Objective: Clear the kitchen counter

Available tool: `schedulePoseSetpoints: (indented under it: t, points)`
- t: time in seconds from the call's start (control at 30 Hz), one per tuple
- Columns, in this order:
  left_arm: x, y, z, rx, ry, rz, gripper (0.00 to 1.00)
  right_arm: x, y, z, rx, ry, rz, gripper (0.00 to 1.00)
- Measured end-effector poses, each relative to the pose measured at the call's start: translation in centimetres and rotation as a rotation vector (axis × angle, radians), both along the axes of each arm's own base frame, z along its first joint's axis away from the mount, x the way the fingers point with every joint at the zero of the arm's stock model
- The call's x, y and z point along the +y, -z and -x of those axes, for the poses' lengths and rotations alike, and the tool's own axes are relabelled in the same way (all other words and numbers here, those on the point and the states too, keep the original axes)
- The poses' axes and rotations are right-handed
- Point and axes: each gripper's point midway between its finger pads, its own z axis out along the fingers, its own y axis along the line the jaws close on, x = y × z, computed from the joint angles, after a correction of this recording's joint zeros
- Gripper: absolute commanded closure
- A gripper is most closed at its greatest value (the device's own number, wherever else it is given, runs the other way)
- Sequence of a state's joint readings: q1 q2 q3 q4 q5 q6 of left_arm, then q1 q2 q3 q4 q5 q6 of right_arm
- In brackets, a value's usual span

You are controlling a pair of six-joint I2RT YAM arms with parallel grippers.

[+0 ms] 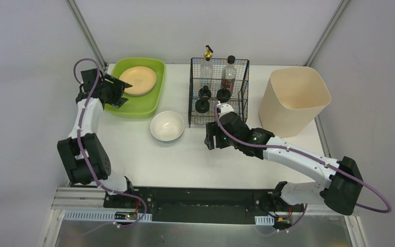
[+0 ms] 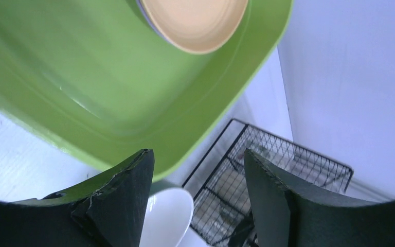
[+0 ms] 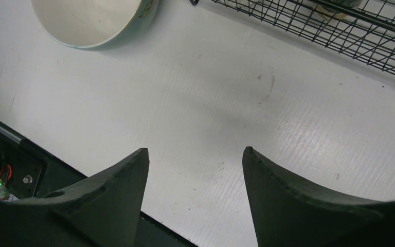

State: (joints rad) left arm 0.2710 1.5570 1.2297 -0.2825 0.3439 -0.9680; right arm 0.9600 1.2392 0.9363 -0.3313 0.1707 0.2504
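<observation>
The only label in view, dark red on the black-capped bottle (image 1: 229, 77), is too small to read. The left gripper (image 1: 125, 91) hangs over the green plastic tray (image 1: 157, 98) beside the round tan plate (image 1: 138, 80), its jaws apart, holding and touching nothing. The right gripper (image 1: 209, 139) hovers above the kitchen counter (image 1: 195, 154), the white tabletop that lies under everything. It is to the right of the white ceramic bowl (image 1: 167, 125) and in front of the black wire basket (image 1: 244, 98), its jaws likewise spread and empty. There is one tray, one plate, one bowl, one basket and one tall beige plastic bin (image 1: 288, 108). Two bottles stand upright in the basket, the second being the clear gold-topped bottle (image 1: 207, 67).
</observation>
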Motion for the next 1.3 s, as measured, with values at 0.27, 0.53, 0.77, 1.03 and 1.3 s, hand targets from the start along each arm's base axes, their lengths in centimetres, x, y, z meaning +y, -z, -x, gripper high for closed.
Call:
schedulePoseSetpoints:
  t: [0.27, 0.53, 0.77, 1.03, 1.3]
  points:
    - [-4.4, -1.2, 5.4, -0.050, 0.130, 0.001, 0.29, -0.8, 0.0, -0.9, -0.038, 0.051, 0.029, 0.27]
    - [-9.0, 3.3, 9.4, 0.061, 0.304, -0.002, 0.26, -1.0, -0.1, -1.1, -0.046, 0.062, 0.034, 0.27]
    - [-11.1, 4.3, 12.4, 0.100, 0.408, -0.108, 0.26, -1.0, -0.1, -1.1, -0.046, 0.062, 0.034, 0.27]
    - [-11.4, 5.4, 14.6, 0.146, 0.456, -0.240, 0.27, -0.9, 0.2, -1.1, -0.042, 0.062, 0.040, 0.26]
    - [-12.3, 7.9, 15.5, 0.234, 0.505, -0.294, 0.31, -0.9, 0.4, -1.2, -0.038, 0.061, 0.047, 0.27]
